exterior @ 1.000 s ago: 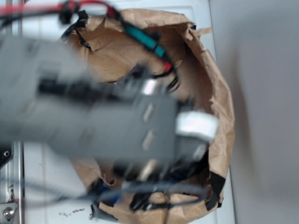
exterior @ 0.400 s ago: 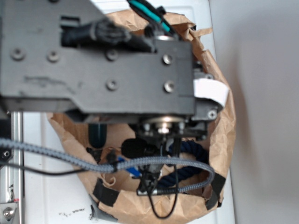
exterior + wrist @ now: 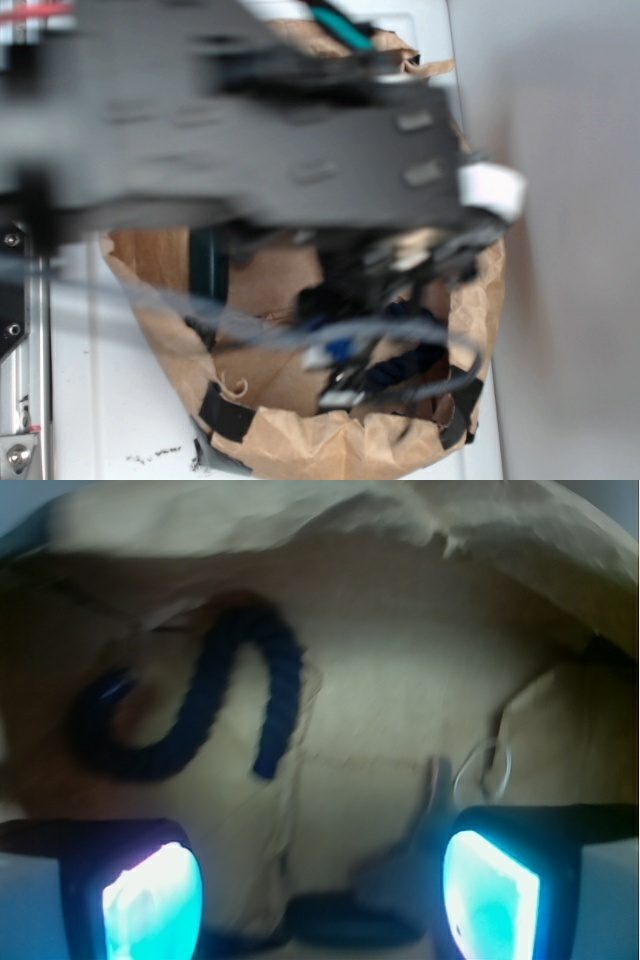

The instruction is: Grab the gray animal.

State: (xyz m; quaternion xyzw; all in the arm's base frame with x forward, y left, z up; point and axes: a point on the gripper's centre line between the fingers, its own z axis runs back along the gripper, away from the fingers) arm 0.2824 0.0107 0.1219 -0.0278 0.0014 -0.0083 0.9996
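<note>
One soft, light gray animal [image 3: 415, 865] lies between your spread-apart gripper [image 3: 320, 895] pads; pinch its plush body, not the white string loop [image 3: 483, 768].

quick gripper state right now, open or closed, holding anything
Gripper: open, fingers spread wide apart, holding nothing; the gray animal lies low between them, by the right one, ungrasped.

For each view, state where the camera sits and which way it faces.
Exterior: above, looking down on the paper bag; the blurred arm covers most of it.
Wrist: behind the gripper, looking into the bag; both fingertips glow cyan, jaws apart.
Shared: the bag and the navy rope. The gray animal shows only in the wrist view.
</note>
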